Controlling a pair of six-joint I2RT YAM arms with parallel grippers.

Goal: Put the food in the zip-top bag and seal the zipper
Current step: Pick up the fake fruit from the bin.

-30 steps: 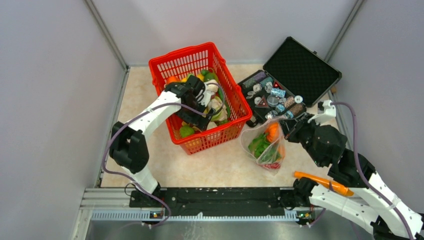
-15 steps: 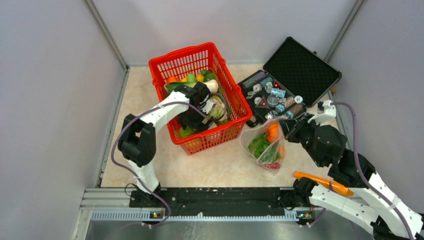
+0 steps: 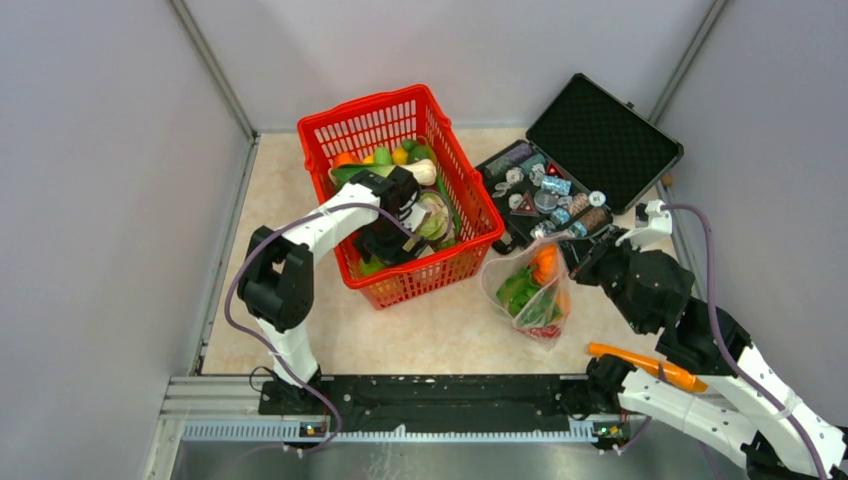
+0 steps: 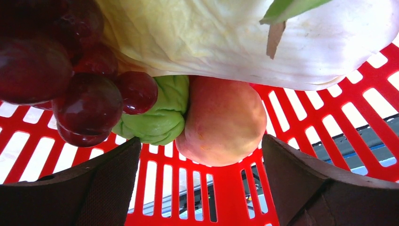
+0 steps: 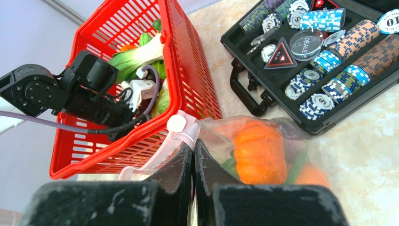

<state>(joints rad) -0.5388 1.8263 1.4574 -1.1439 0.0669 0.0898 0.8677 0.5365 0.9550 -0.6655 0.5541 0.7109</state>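
Reaching down into the red basket point(image 3: 365, 110), the left arm point(image 3: 325, 222) has its jaws spread wide with nothing between them. Its two dark fingers point(image 4: 103, 188) sit low over the lattice floor. Right in front of them lies a peach point(image 4: 223, 122), touching a green lump point(image 4: 157, 117). A bunch of dark red grapes point(image 4: 84, 101) sits to one side, and a pale cabbage point(image 4: 226, 42) lies above all three. Small yellow, green and orange fruit point(image 3: 400, 155) crowd the basket's far end.

The zip-top bag point(image 5: 219, 136) is held up by its mouth just beside the basket's near right corner, between it and the right arm point(image 3: 650, 285). The right jaws are pressed together on the bag's mouth edge, pinching it beside the pink zipper point(image 5: 157, 151) and a white round tab point(image 5: 176, 123). I cannot tell whether the mouth is sealed. Inside the bag are a small pumpkin point(image 5: 260, 151), green lettuce point(image 3: 517, 290), an orange round point(image 5: 310, 175) and something red point(image 3: 545, 330) at the bottom.

Behind the bag a black case point(image 3: 603, 138) stands open, its lid tipped back, its tray filled with poker chips point(image 5: 324, 19).
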